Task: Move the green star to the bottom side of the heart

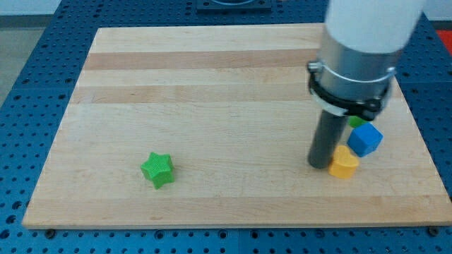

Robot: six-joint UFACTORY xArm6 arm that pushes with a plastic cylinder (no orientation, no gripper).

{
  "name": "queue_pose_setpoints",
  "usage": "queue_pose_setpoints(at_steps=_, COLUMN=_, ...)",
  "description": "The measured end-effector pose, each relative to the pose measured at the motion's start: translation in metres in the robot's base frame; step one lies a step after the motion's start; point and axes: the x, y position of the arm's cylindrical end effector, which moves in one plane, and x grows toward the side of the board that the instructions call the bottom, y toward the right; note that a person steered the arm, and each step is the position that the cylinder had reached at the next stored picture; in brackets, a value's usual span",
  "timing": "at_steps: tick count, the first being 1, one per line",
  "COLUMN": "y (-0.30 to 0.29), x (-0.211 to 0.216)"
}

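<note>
The green star (157, 170) lies at the lower left of the wooden board (212, 85). At the view's right sits a cluster: a yellow block (345, 163), possibly the heart, a blue cube (365, 139) above it and to its right, and a green block (355, 122) mostly hidden behind the arm. My tip (320, 165) rests on the board just left of the yellow block, touching or nearly touching it, and far to the right of the green star.
The arm's large white and grey body (357, 49) hangs over the board's upper right and hides part of the cluster. A blue perforated table (28, 63) surrounds the board.
</note>
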Motion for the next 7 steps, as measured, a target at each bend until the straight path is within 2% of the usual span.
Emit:
queue_pose_setpoints(at_steps=1, y=0.029, x=0.012)
queue_pose_setpoints(at_steps=3, y=0.028, x=0.042)
queue_pose_setpoints(at_steps=4, y=-0.022, x=0.050)
queue_pose_setpoints(at_steps=6, y=-0.218, x=0.083)
queue_pose_setpoints(at_steps=7, y=-0.316, x=0.049)
